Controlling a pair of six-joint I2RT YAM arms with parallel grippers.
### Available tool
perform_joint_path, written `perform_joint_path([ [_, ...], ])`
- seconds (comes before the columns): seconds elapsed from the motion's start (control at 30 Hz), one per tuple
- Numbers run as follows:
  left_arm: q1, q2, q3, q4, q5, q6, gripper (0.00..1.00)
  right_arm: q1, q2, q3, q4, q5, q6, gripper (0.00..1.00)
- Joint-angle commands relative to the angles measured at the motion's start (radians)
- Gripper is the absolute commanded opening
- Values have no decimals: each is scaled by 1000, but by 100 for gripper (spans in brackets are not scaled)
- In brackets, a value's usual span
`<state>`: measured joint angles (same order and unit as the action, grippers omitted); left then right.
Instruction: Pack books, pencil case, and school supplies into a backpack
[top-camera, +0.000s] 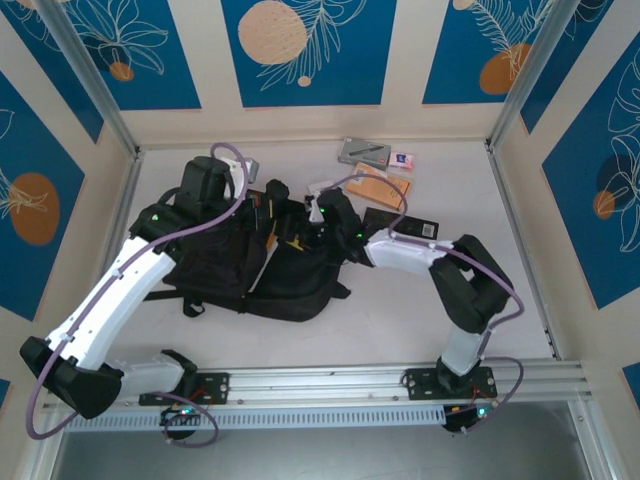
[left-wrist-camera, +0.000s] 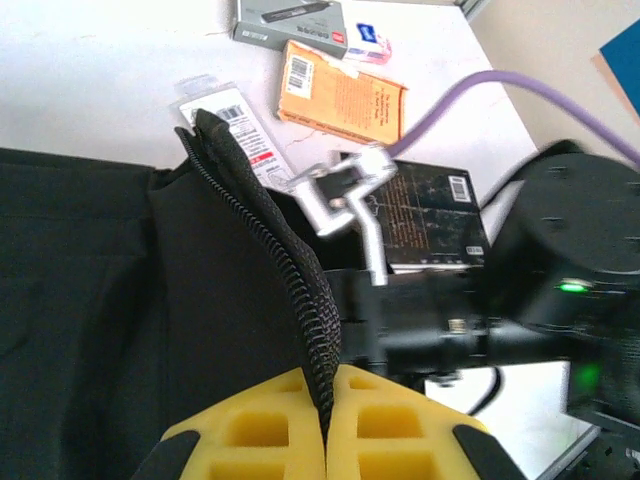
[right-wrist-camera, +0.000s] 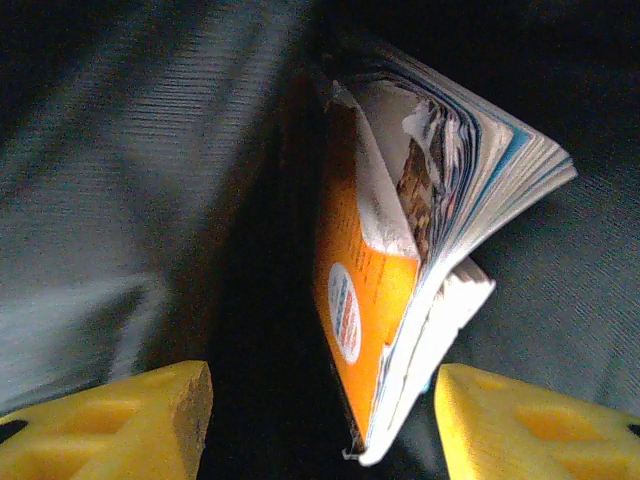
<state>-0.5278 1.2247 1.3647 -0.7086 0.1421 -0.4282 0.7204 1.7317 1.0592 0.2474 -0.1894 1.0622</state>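
Yellow pads (left-wrist-camera: 260, 435) of my left gripper (left-wrist-camera: 325, 410) are clenched on the backpack's (left-wrist-camera: 100, 300) zipped rim, and the zip climbs up and to the left from between them. Just past that raised rim lies the strip packet (left-wrist-camera: 235, 125) on the table (left-wrist-camera: 90, 80). Beyond it and to the jaws' right are a second orange book (left-wrist-camera: 345, 100) and the black book (left-wrist-camera: 430, 215). Farthest out are the pencil case (left-wrist-camera: 290, 22) and, touching its right end, the eraser (left-wrist-camera: 370, 42).

My right gripper (right-wrist-camera: 320, 420) is released, jaws standing wide inside the backpack. Between them an orange book (right-wrist-camera: 365, 290) stands on edge with its pages fanned, well clear of the left pad and close to the right one. I cannot tell whether it touches that pad. Dark fabric lies behind it on both sides.
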Motion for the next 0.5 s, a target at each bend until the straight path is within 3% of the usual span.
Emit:
perform_joint_path([
  [0.0, 18, -13, -24, 37, -35, -12, 0, -26, -82, -80, 32, -47, -55, 60],
  [0.07, 19, -9, -39, 36, -62, -17, 0, -40, -134, -117, 27, -47, -77, 59],
  [0.27, 61, 30, -61, -9, -279, -81, 2, -91, -301, -168, -109, 8, -181, 52],
  [0.47, 175, 62, -91, -6, -329, -161, 0, -219, -414, -234, -184, 45, -216, 51],
])
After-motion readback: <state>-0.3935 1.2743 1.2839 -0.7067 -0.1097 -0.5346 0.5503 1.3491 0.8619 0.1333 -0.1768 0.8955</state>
